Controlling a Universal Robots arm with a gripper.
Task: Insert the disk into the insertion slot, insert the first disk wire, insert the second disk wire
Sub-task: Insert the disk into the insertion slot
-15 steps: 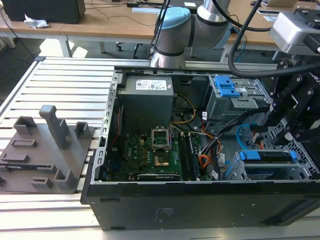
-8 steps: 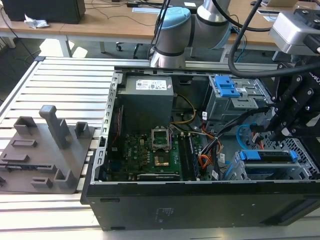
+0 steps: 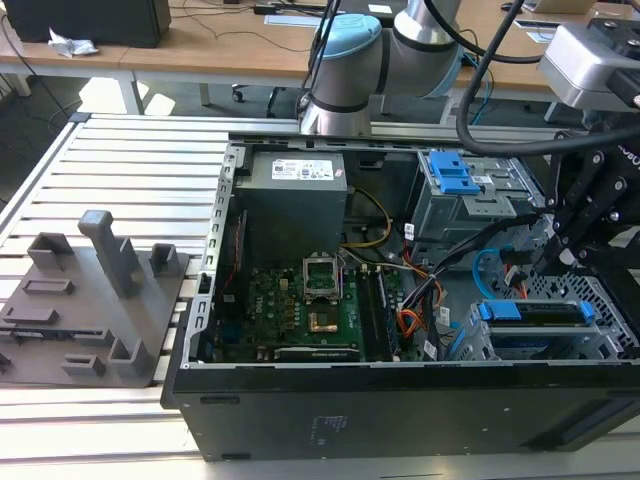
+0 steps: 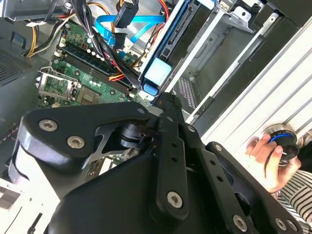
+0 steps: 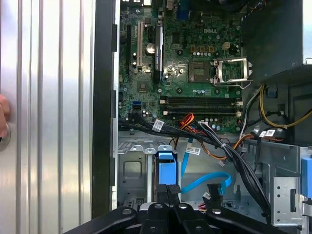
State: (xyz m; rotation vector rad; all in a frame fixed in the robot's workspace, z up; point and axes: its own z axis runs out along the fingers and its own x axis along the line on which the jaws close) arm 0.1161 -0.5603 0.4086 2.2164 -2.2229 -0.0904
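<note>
one disk [image 3: 535, 313] seemingly seated in insertion slot [image 3: 612, 320]

Exterior view high, oblique; both wrist views near motherboard [image 5: 185, 83].

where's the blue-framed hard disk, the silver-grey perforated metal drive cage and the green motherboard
blue-framed hard disk [image 3: 535, 312]: exterior view, dark long edge
silver-grey perforated metal drive cage [image 3: 612, 310]: exterior view, perforated panel
green motherboard [image 3: 285, 305]: exterior view, middle of board
</note>
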